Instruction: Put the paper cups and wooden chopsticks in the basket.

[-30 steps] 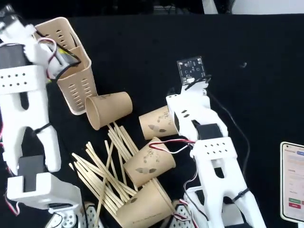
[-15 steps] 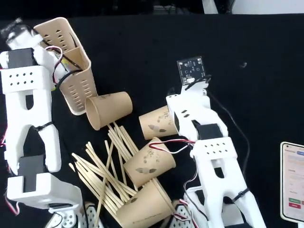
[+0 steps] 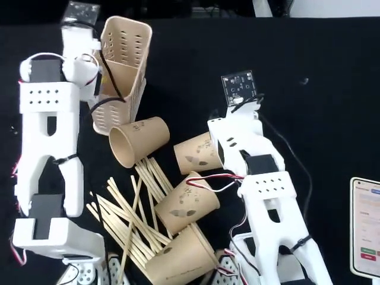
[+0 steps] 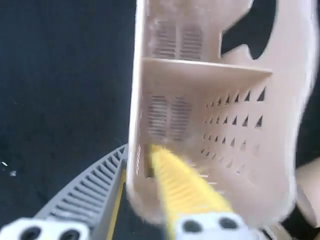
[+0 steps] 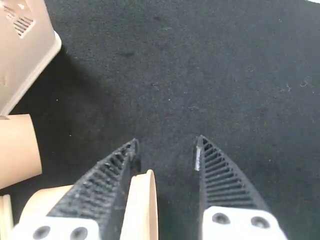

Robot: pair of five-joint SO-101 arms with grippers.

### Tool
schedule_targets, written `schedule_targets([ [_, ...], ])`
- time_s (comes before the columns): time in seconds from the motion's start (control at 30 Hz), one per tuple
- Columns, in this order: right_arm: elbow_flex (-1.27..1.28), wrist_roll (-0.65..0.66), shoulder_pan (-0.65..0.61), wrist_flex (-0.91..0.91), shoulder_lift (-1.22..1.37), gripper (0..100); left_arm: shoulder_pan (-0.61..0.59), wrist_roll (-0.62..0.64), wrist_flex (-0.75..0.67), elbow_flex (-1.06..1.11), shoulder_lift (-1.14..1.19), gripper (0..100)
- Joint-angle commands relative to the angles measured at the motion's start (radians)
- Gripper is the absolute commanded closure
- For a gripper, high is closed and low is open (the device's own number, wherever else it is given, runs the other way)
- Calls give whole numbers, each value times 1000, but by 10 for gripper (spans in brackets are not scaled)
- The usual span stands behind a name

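Note:
A beige slotted basket (image 3: 122,68) hangs tilted at the back left, above the black table. My left gripper (image 4: 140,150) is shut on the basket's wall (image 4: 200,125), its yellow finger (image 4: 185,190) inside and its grey finger (image 4: 90,195) outside. Paper cups lie on their sides in a diagonal row: one (image 3: 138,139) just below the basket, one (image 3: 195,153) against the right arm, one (image 3: 187,202) lower down. A fourth (image 3: 181,258) lies at the front. Wooden chopsticks (image 3: 127,219) lie strewn left of them. My right gripper (image 5: 165,145) is open, a cup's rim (image 5: 142,210) between its fingers.
A phone (image 3: 365,225) lies at the right edge. The black cloth (image 3: 309,71) is bare at the back right. The right arm's body (image 3: 261,196) rises from the front, beside the cups.
The left arm has swung the basket to the right and turned it more upright. The cup just below the basket has shifted slightly; the right arm, other cups and chopsticks have not moved.

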Motion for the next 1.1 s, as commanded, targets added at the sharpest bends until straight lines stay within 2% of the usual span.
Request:
schedule_targets([
  [0.0,-7,0,-14,-18,4,811,-67,166,14,-73,-49,702],
  [0.13,-7,0,-14,-18,4,811,-142,285,31,-96,-55,716],
  [0.27,-7,0,-14,-20,4,811,-176,385,176,-157,-48,716],
  [0.4,-7,0,-14,-20,4,811,-153,448,285,-177,-46,714],
  [0.5,-7,0,-14,-18,4,811,-107,517,282,-156,-44,714],
  [0.63,-5,0,-14,-18,4,811,-21,578,186,-38,-46,715],
  [0.83,-5,0,-12,-18,4,811,36,582,91,62,-46,737],
  [0.97,4,0,-12,-23,4,811,-21,572,-12,82,-46,921],
  [1.0,4,0,-12,-23,4,811,-31,528,-41,76,-46,968],
  [1.07,5,0,-12,-23,2,811,-36,388,-75,68,-46,963],
])
